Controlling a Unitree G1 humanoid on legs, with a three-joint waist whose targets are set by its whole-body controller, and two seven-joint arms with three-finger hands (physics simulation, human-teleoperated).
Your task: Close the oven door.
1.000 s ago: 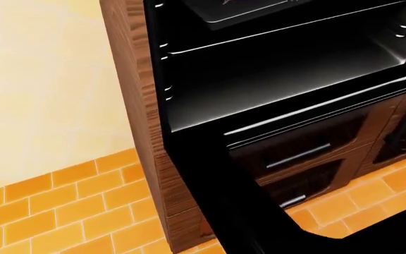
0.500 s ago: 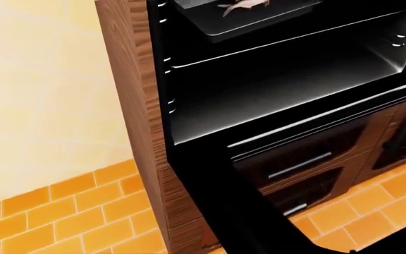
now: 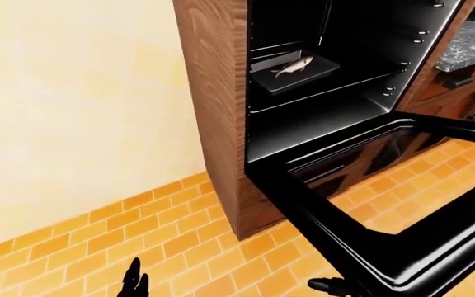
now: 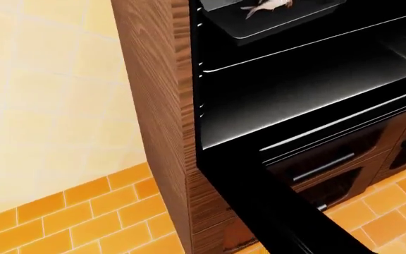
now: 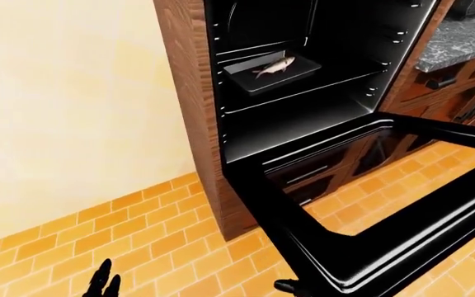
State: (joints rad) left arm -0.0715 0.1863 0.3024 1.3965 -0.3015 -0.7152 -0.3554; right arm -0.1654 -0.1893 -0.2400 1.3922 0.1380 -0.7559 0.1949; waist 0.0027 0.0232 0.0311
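Left hand (image 5: 103, 283): only dark fingers (image 3: 134, 281) show at the bottom edge of both eye views, pointing up over the floor (image 5: 139, 229); they grip nothing, but how far they spread I cannot tell.
Right hand (image 5: 291, 286): a dark tip at the bottom edge, just below the near corner of the oven door (image 5: 361, 247); whether it touches the door, or how open it is, I cannot tell.
Oven door: hangs fully open, lying flat and level (its glass pane shows the orange floor bricks through it), hinged at the lower edge of the oven (image 5: 303, 117).
Oven: black cavity set in a tall wood cabinet (image 3: 213, 93), beside the cream wall (image 3: 72, 105).
Tray (image 5: 270, 71): sits on a rack inside the oven, toward its left wall.
Fish (image 3: 293, 65): pale, lies on the tray.
Surface (image 5: 460, 37): grey stone, top right, beyond the oven.
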